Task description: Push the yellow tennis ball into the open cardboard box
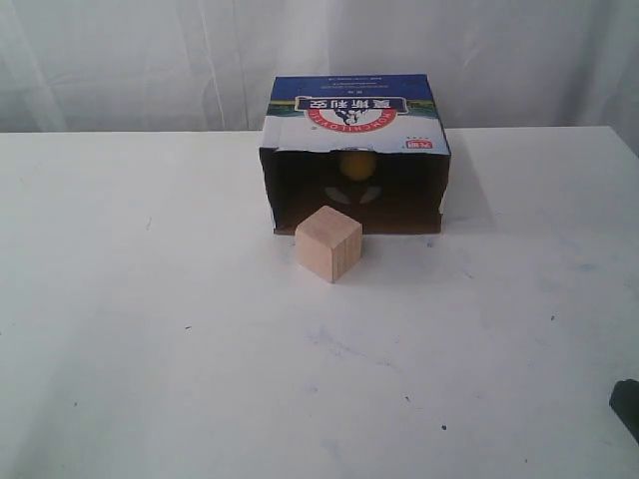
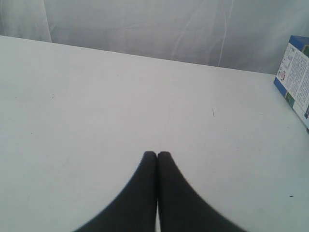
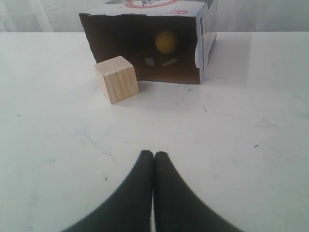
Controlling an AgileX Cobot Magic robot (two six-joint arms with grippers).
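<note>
Black left tool and right tool, tips together, nothing between them.

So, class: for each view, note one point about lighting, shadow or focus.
Exterior view: the open cardboard box has a dark, shadowed interior, so the yellow tennis ball looks dim. Left wrist view: the left gripper, shut, is blurred at its edges. Right wrist view: the right gripper is soft, while the wooden cube is sharp.

Resembles a robotics lab test bench. Shows a scuffed white table closed off behind by a draped white curtain.
</note>
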